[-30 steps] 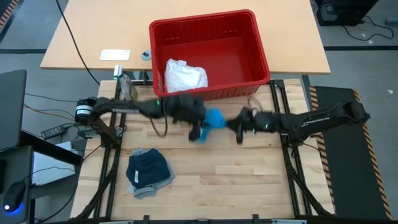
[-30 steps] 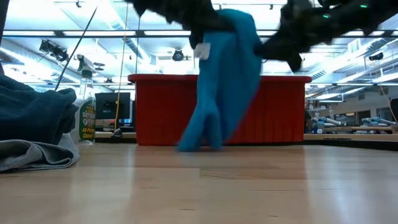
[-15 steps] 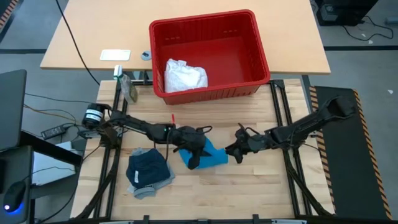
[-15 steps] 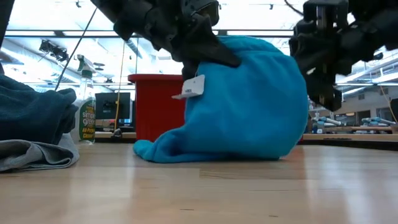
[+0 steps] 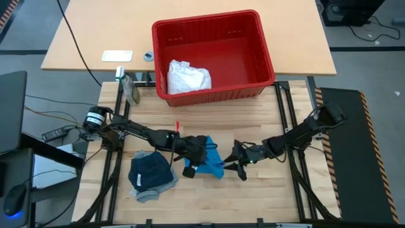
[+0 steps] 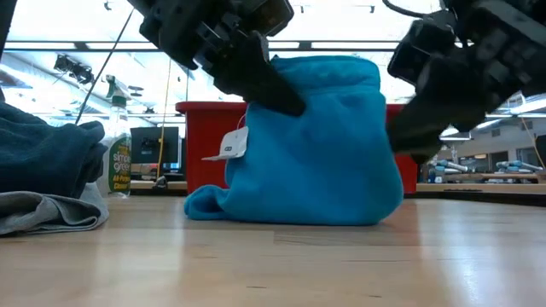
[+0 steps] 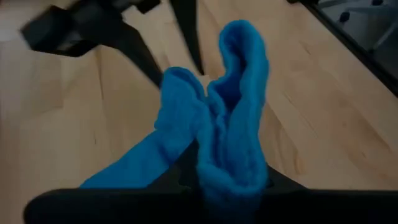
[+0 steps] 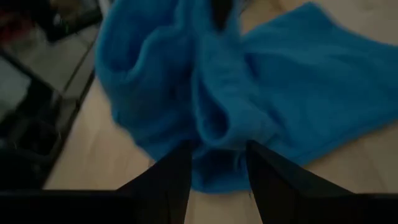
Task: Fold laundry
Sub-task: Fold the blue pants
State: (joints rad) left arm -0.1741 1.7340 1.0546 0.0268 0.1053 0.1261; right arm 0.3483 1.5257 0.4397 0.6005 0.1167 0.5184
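1. Sitting nearest the front edge of the bench, toward its left corner, is the navy garment point(image 5: 150, 172), bundled on top of the grey T-shirt point(image 5: 147, 193); in the low view they form a heap at the left.
2. Just behind them, about mid-bench, the bright blue garment point(image 5: 209, 162) stands bunched up in a soft mound with its lower edge on the wood and a small white tag point(image 6: 229, 146) hanging at its side.
3. The left gripper point(image 5: 195, 159) comes in from the left edge and pinches a fold of the blue cloth between its pressed-together fingers.
4. The right gripper point(image 5: 235, 166) reaches in from the right edge, its fingers point(image 8: 163, 180) spread apart just at the rim of the blue cloth, gripping nothing.
5. Beyond the bench's far edge, on the pale table, the red basket point(image 5: 253, 31) holds the white cloth point(image 5: 188, 76), crumpled in its near left corner.
6. A spray bottle point(image 6: 118, 156) stands at the bench's far left corner.
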